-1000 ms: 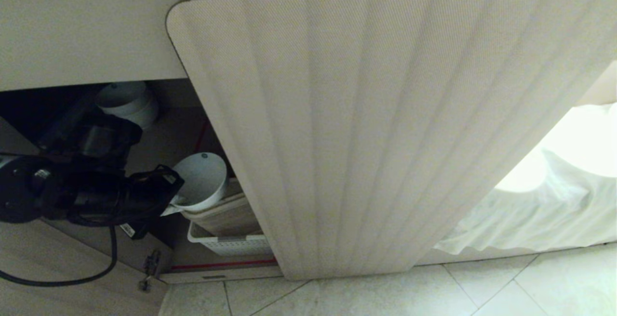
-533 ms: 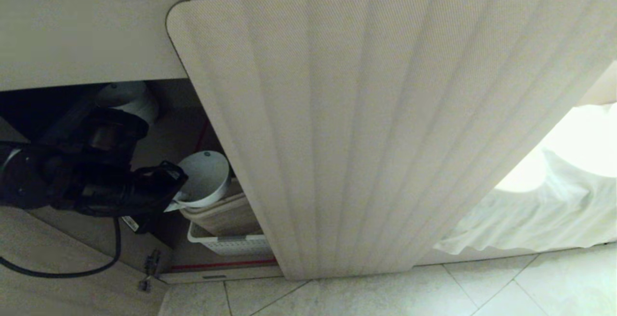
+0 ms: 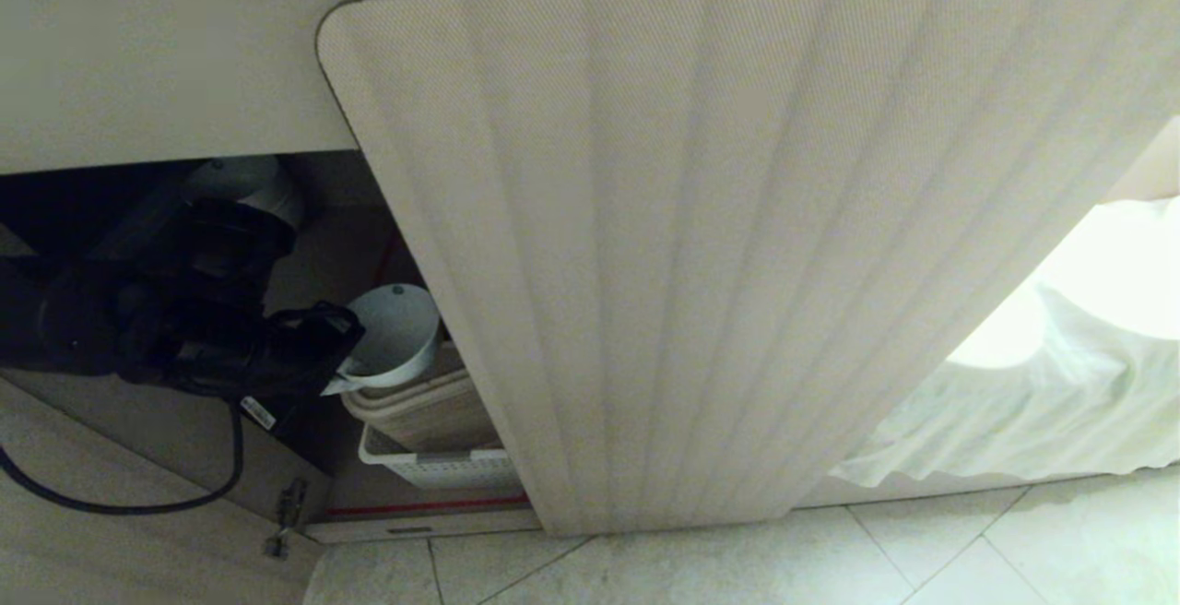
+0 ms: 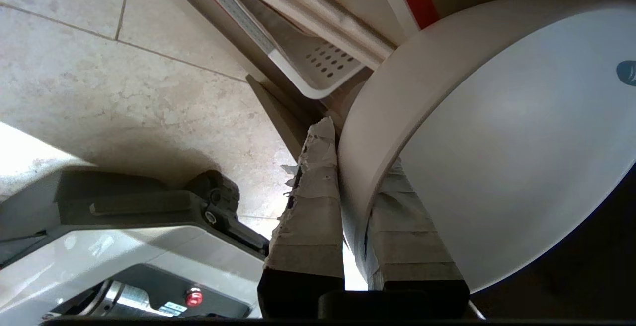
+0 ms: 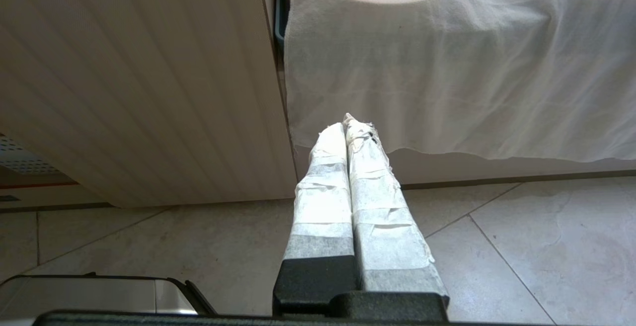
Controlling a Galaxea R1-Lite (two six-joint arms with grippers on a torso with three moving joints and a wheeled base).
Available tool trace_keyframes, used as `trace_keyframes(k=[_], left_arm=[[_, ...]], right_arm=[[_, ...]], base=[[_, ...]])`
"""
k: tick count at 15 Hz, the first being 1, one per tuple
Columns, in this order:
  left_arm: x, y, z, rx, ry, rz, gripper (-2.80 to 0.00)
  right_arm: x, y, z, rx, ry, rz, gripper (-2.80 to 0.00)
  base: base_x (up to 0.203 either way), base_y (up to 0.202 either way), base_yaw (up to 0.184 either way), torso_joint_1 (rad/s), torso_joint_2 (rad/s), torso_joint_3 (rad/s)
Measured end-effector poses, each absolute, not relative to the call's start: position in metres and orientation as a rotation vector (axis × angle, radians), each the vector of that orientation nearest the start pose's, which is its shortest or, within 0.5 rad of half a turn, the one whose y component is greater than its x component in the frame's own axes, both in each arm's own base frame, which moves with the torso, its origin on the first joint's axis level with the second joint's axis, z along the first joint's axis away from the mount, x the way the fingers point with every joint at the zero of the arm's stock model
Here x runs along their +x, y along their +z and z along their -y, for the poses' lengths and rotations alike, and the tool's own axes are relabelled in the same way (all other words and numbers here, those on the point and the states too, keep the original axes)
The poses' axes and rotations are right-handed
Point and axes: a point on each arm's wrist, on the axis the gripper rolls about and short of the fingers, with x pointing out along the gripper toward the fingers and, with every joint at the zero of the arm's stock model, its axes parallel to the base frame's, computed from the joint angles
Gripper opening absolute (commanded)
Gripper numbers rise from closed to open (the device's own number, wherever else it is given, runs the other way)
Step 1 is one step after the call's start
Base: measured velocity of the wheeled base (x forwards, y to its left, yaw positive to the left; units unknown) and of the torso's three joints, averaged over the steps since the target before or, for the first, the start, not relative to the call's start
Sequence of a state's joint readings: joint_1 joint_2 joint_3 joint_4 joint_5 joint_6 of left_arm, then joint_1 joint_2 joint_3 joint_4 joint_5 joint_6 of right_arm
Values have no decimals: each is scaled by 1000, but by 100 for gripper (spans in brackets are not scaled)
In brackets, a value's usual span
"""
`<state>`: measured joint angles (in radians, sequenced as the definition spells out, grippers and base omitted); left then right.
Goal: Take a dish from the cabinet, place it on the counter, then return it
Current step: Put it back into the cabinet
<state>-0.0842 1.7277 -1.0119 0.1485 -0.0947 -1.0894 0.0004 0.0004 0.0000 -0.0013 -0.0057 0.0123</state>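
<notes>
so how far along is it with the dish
Done: the ribbed beige cabinet door stands open and the left pincer is shut on the rim of the small white ceramic bowl, inside the cabinet above a white perforated basket. In hand: carrying the bowl. Whether it is coming out or going back, I cannot tell. The right pincer hangs idle, shut.

A home kitchen: a low cabinet point(image 3: 737, 245) with ribbed doors fills the centre, a bowl point(image 3: 395, 336) and storage basket point(image 3: 433, 468) at eight o'clock, tiled floor point(image 3: 830, 559) at six.
</notes>
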Motion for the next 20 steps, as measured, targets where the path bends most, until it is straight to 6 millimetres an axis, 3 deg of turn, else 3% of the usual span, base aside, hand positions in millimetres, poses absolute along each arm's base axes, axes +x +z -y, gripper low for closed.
trace_keyframes(k=[4,20], left_arm=[[305,166,21,-1116,375,-810,-280],[331,170,18,-1160,431,-674,-280]], right_arm=[[-23,76,0,12,-5,1,-280],[-23,76,0,12,-5,1,-280]], base=[[0,0,0,0,0,0],[0,0,0,0,0,0]])
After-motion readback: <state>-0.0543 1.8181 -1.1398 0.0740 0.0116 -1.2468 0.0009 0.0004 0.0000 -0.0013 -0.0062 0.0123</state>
